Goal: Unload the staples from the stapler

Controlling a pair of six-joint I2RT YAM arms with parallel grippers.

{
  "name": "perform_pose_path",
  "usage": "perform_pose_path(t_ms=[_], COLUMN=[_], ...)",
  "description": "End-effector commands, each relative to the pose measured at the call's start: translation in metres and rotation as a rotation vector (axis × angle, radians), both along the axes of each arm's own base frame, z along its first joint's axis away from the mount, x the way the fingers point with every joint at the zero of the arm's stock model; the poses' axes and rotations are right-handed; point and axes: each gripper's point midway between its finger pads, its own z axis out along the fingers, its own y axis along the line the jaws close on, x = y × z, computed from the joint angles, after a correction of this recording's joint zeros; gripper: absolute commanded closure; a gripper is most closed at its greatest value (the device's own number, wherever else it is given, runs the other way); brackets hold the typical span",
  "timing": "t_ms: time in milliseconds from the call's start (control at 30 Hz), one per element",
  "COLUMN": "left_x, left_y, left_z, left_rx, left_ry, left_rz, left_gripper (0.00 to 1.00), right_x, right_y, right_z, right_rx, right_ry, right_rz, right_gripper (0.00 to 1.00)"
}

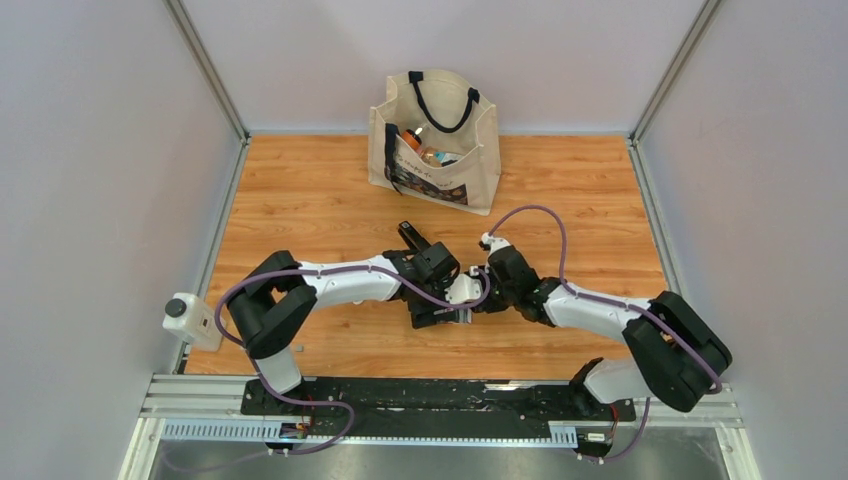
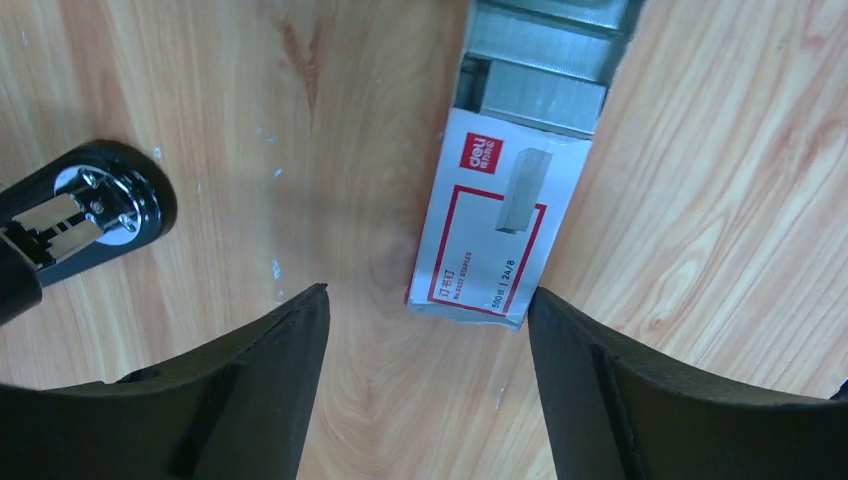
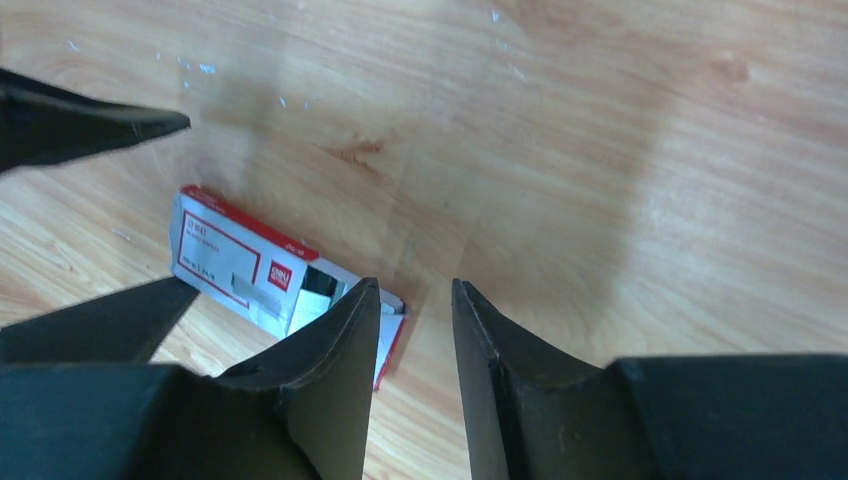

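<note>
The stapler [image 2: 88, 208] lies on the wood at the left of the left wrist view; only its black rounded end with a shiny metal plate shows. In the top view I cannot tell it apart from the arms. My left gripper [image 2: 428, 292] is open and empty, just short of a small red-and-white box [image 2: 495, 230] whose open far end shows grey staples [image 2: 540, 65] in strips. My right gripper [image 3: 415, 284] is open a little and empty, over that open end of the box [image 3: 235, 255]. Both grippers meet mid-table [image 1: 452, 302] [image 1: 483, 296].
A canvas tote bag [image 1: 437, 140] with items in it stands at the back of the wooden table [image 1: 300, 190]. The left gripper's fingers [image 3: 120, 125] show at the left of the right wrist view. Grey walls close in both sides.
</note>
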Motion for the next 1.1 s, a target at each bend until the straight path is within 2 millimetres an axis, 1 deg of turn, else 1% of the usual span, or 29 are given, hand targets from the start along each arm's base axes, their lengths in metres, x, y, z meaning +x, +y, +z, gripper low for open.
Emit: perform_pose_path(t_ms=[0, 167, 233, 267, 300, 333, 367, 400, 433, 467, 500, 533, 567, 600, 633, 667, 700, 767, 800, 867, 900, 933, 967, 1067], left_x=[0.021, 0.022, 0.023, 0.022, 0.023, 0.022, 0.019, 0.022, 0.017, 0.022, 0.021, 0.017, 0.024, 0.024, 0.021, 0.026, 0.023, 0.021, 0.019, 0.014, 0.011, 0.007, 0.006, 0.002], left_y=[0.008, 0.008, 0.007, 0.007, 0.006, 0.005, 0.008, 0.010, 0.012, 0.019, 0.014, 0.021, 0.030, 0.027, 0.033, 0.039, 0.038, 0.043, 0.043, 0.044, 0.043, 0.043, 0.043, 0.043], left_z=[0.010, 0.012, 0.017, 0.018, 0.024, 0.028, 0.032, 0.043, 0.048, 0.055, 0.074, 0.081, 0.088, 0.104, 0.109, 0.115, 0.124, 0.127, 0.128, 0.125, 0.122, 0.120, 0.120, 0.115], left_rx=[0.015, 0.015, 0.002, 0.001, -0.013, -0.024, -0.021, -0.044, -0.058, -0.077, -0.148, -0.156, -0.177, -0.228, -0.230, -0.249, -0.282, -0.288, -0.293, -0.290, -0.295, -0.292, -0.293, -0.280], left_ry=[-0.067, -0.072, -0.075, -0.071, -0.076, -0.071, -0.061, -0.066, -0.028, -0.006, 0.025, 0.068, 0.089, 0.107, 0.131, 0.137, 0.156, 0.175, 0.178, 0.200, 0.222, 0.240, 0.248, 0.276], left_rz=[0.039, 0.042, 0.040, 0.040, 0.038, 0.030, 0.025, 0.031, 0.025, 0.051, 0.048, 0.069, 0.105, 0.101, 0.109, 0.132, 0.125, 0.137, 0.134, 0.132, 0.132, 0.135, 0.136, 0.138], left_gripper=[0.20, 0.20, 0.20, 0.19, 0.19, 0.19, 0.18, 0.18, 0.18, 0.17, 0.17, 0.17, 0.16, 0.17, 0.16, 0.16, 0.16, 0.16, 0.16, 0.16, 0.16, 0.17, 0.16, 0.17], right_x=[-0.020, -0.028, -0.027, -0.026, -0.023, -0.021, -0.018, -0.011, -0.011, -0.006, -0.005, -0.005, -0.006, -0.008, -0.007, -0.010, -0.012, -0.020, -0.021, -0.029, -0.029, -0.030, -0.031, -0.033], right_y=[-0.007, -0.007, -0.009, -0.012, -0.013, -0.014, -0.012, -0.016, -0.017, -0.013, -0.010, -0.008, -0.001, 0.001, 0.008, 0.016, 0.019, 0.027, 0.031, 0.037, 0.040, 0.041, 0.040, 0.044], right_z=[-0.001, 0.004, 0.006, 0.008, 0.011, 0.014, 0.023, 0.028, 0.028, 0.039, 0.044, 0.047, 0.056, 0.056, 0.065, 0.068, 0.069, 0.063, 0.065, 0.058, 0.059, 0.059, 0.052, 0.048], right_rx=[-0.018, -0.012, -0.015, -0.026, -0.030, -0.028, -0.005, -0.012, -0.012, 0.025, 0.045, 0.055, 0.085, 0.079, 0.102, 0.093, 0.084, 0.036, 0.030, 0.003, -0.014, -0.022, -0.048, -0.071], right_ry=[0.035, 0.031, 0.021, 0.007, -0.009, -0.024, -0.059, -0.096, -0.117, -0.164, -0.184, -0.207, -0.243, -0.254, -0.297, -0.336, -0.350, -0.369, -0.377, -0.378, -0.398, -0.401, -0.389, -0.392], right_rz=[0.005, 0.009, 0.003, -0.007, -0.009, -0.011, -0.012, -0.038, -0.032, -0.029, -0.020, 0.001, 0.033, 0.054, 0.081, 0.138, 0.166, 0.245, 0.269, 0.326, 0.354, 0.366, 0.377, 0.409], right_gripper=[0.61, 0.61, 0.60, 0.58, 0.55, 0.53, 0.52, 0.47, 0.46, 0.45, 0.43, 0.43, 0.43, 0.42, 0.42, 0.42, 0.42, 0.43, 0.43, 0.44, 0.44, 0.45, 0.45, 0.48])
